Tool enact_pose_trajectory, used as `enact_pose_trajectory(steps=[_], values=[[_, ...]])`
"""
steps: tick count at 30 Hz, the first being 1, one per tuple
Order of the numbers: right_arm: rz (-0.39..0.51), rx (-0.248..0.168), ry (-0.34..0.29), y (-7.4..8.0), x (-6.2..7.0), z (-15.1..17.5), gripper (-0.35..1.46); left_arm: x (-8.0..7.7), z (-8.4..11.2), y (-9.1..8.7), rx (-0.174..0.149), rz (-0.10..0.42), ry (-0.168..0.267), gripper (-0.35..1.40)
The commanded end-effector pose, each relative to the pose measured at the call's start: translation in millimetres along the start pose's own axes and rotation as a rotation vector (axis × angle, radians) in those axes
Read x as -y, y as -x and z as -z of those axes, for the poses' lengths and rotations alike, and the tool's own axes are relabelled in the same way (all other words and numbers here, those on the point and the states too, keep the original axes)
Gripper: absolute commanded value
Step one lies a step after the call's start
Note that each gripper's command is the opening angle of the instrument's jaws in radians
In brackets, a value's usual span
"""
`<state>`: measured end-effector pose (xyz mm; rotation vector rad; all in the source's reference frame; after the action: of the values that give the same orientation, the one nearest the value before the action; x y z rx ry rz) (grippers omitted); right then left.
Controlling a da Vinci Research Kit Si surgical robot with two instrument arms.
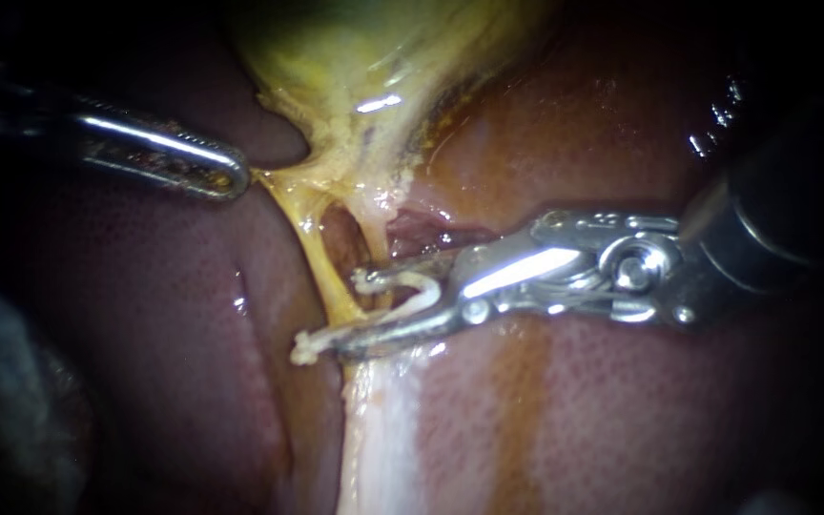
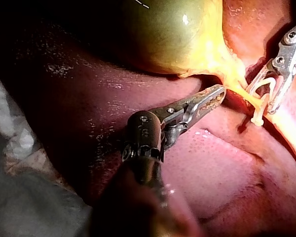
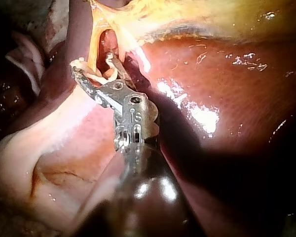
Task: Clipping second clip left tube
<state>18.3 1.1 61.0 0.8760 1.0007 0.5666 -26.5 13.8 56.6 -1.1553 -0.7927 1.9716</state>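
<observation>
**Where the clip stands at the left tube**

Where the liver (image 1: 622, 420) lies nearest the camera, a pale band of tissue (image 1: 374, 448) runs on from the lower end of the left tube (image 1: 321, 257). Just above that end, the right instrument (image 1: 330, 315) reaches the left tube from the side away from the left instrument. Its jaws stand wide apart. The white clip (image 1: 419, 294) sits spread between them, one leg against each jaw. The left tube passes through the mouth of the clip. One jaw tip lies past the tube. The other stops just beside it, next to a paler second strand (image 1: 366, 224). Whether the clip's legs touch the tube cannot be told.

Farther along the left tube, at its upper end, the left instrument (image 1: 231, 176) has its jaws closed on the yellow tissue (image 1: 283, 181) from which the tube springs. This tissue is taut. Beyond the tube's upper end lies the gallbladder (image 1: 355, 48).
</observation>
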Motion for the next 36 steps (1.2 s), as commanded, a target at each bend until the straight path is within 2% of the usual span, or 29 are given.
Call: enact_pose_trajectory(steps=[1,9,15,21,29,32,36], values=[[0.001,0.0,-0.003,-0.1,0.1,-0.3,0.48,0.0,0.0,0.0,0.0,0.0,0.0,-0.35],[0.01,0.017,-0.046,-0.8,0.7,-2.4,0.47,0.0,-0.1,-0.1,0.0,0.0,0.0,-0.35],[0.003,-0.01,-0.08,-1.1,1.8,-3.0,0.47,0.0,-0.1,-0.1,0.0,0.0,0.0,-0.35],[0.006,-0.056,-0.135,-1.8,4.4,-3.3,0.47,0.0,-0.1,0.0,0.0,0.0,0.0,-0.35],[0.02,-0.062,-0.24,-2.8,8.2,-3.6,0.45,0.0,0.0,0.0,0.0,0.0,0.0,-0.35],[0.025,-0.058,-0.264,-3.0,8.9,-3.6,0.44,0.0,0.0,0.0,0.0,0.0,0.0,-0.35],[0.026,-0.054,-0.269,-3.1,9.0,-3.6,0.42,0.0,0.0,0.0,0.0,0.0,0.0,-0.35]])
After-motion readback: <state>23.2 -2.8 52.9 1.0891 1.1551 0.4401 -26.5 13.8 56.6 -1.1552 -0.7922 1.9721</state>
